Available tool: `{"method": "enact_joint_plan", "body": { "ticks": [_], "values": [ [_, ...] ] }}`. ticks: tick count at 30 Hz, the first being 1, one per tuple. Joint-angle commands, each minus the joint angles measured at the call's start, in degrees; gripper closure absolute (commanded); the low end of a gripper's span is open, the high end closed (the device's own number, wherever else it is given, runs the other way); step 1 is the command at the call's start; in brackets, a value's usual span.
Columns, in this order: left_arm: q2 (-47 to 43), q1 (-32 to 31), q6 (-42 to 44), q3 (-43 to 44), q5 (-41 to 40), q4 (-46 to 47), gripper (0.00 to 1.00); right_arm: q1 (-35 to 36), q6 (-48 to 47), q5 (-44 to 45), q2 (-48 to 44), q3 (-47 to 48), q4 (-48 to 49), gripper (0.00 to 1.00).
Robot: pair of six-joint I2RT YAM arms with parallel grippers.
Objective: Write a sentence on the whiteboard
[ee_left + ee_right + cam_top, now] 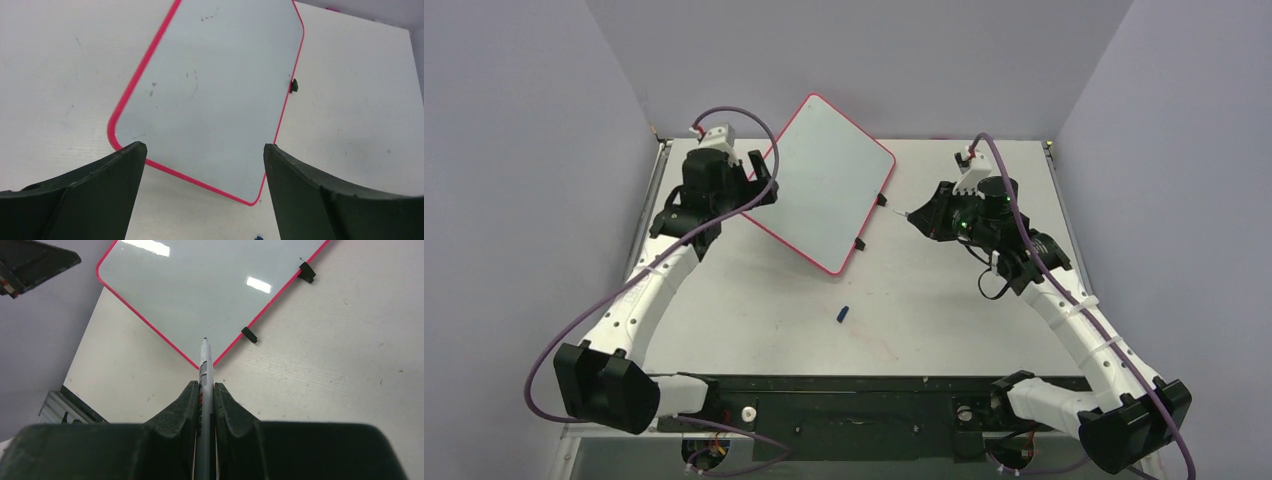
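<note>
Room: plain grey-lilac walls (544,150) close in a white tabletop (944,300), lightly scuffed.
Whiteboard: the whiteboard (824,180) sits at the far left-centre, turned corner-on to the arms. Its far corner shows past the tabletop's back edge, so it is tipped up, not lying flat.
Clips: small black clips (249,335) line the edge facing the right arm.
Left gripper: the left gripper (205,147) is released, jaws spread wide and holding nothing, hovering at the board's left side. It is probably placed to steady the board against the pen's push.
Right gripper: the right gripper (206,390) is clenched on a marker (205,360), tip forward and aimed at the board's near corner, apart from the face, seemingly ready to start.
Cap: a small blue cap (844,313) lies loose mid-tabletop, well apart from both arms.
Writing: no sentence is on the board, only faint grey specks. Print on the marker barrel is too small to read.
Progress: judged not yet begun.
</note>
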Motion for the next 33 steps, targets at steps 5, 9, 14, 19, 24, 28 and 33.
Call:
{"method": "enact_joint_plan", "body": {
  "ticks": [5,9,14,19,24,28,33],
  "values": [
    [9.8,10.1,0.0,13.3,5.2,-3.4,0.12,-0.4,-1.0,1.0,-2.3,-1.4,1.2,1.00],
    [16.4,16.4,-1.1,21.2,11.9,-3.6,0.12,-0.6,-1.1,0.9,-2.5,-1.5,1.0,1.00],
    [23.4,20.2,-2.1,27.2,18.2,-2.2,0.13,-0.6,-1.2,0.6,-2.8,-1.7,1.0,1.00],
    [31.4,21.4,-1.8,35.6,23.1,-2.0,0.14,-0.7,-1.2,0.4,-3.2,-2.2,0.6,1.00],
    [40.0,21.5,-0.5,45.5,27.7,-5.9,0.16,-0.7,-1.2,0.3,-3.8,-2.8,0.4,1.00],
    [47.1,21.5,-0.9,52.8,29.7,-7.2,0.18,-0.7,-1.3,0.4,-4.1,-3.2,0.0,1.00],
    [53.6,21.4,-2.6,58.1,32.3,-6.5,0.20,-0.7,-1.5,0.5,-3.9,-3.1,-0.4,1.00]
  ]
}}
